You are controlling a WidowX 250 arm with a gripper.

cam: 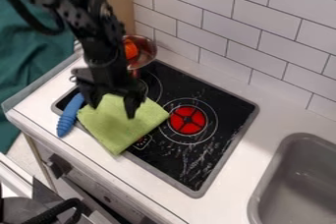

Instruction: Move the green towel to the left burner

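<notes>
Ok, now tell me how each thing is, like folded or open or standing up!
Green towel, folded, lying partly over the stove's edge
End effector, open, above the towel
Metal bowl, right way up, something orange in it
Blue thing, lying down
Stove top, marked with pale streaks
Round burner, red; can't tell if it's hot

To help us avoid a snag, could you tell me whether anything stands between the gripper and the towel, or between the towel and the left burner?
Nothing visible stands between the gripper and the towel, nor between the towel and the left burner, though the gripper partly hides that burner.
</notes>
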